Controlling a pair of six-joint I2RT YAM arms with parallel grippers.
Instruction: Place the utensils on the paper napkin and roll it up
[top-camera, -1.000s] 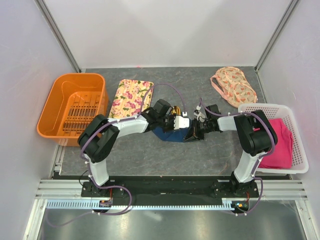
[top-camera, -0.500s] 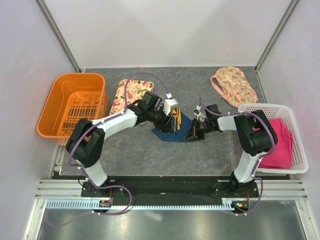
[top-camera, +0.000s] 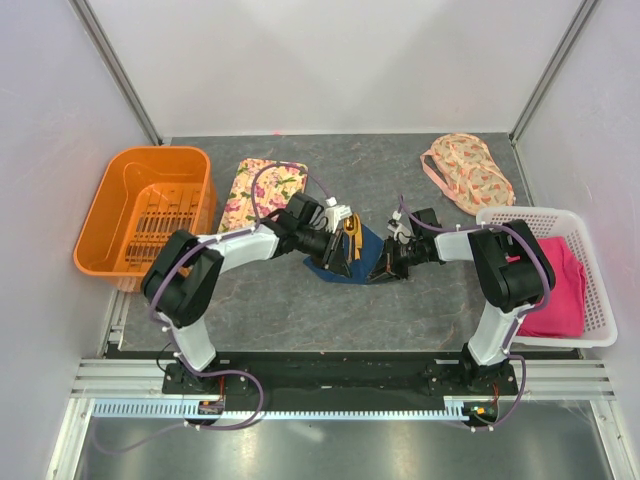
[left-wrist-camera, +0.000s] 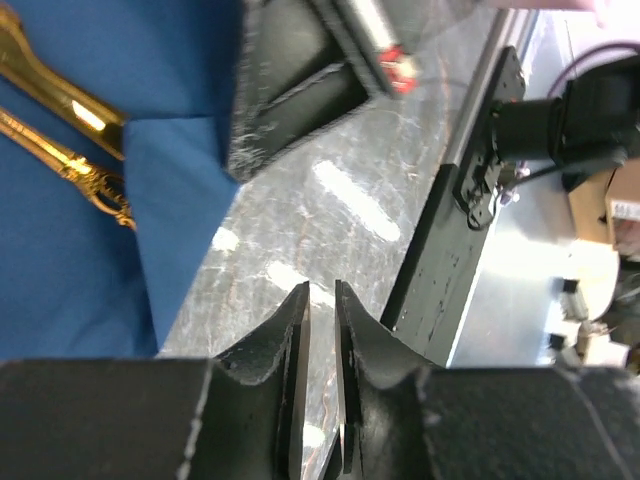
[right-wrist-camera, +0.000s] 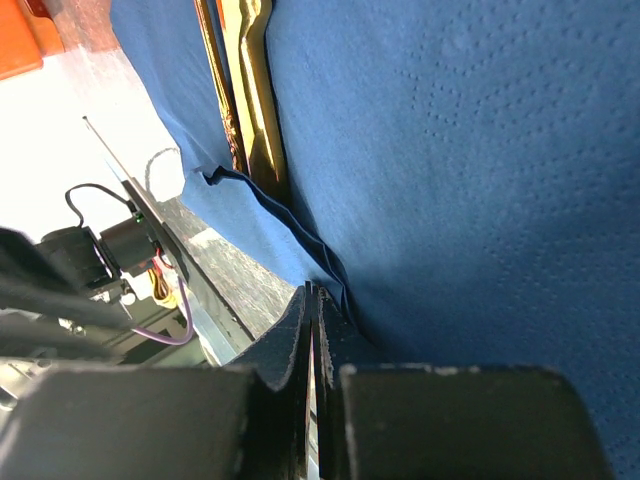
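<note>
Gold utensils (top-camera: 352, 230) side by side on navy paper napkin (top-camera: 362, 248), edge folded over.

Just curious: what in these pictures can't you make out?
The utensils: which pieces they are; frame edges crop them in both wrist views, too small in the top view.
The paper napkin: its outline in the top view, covered by the left gripper and right gripper.
The white basket: whatever lies under the pink cloth, top view.
</note>
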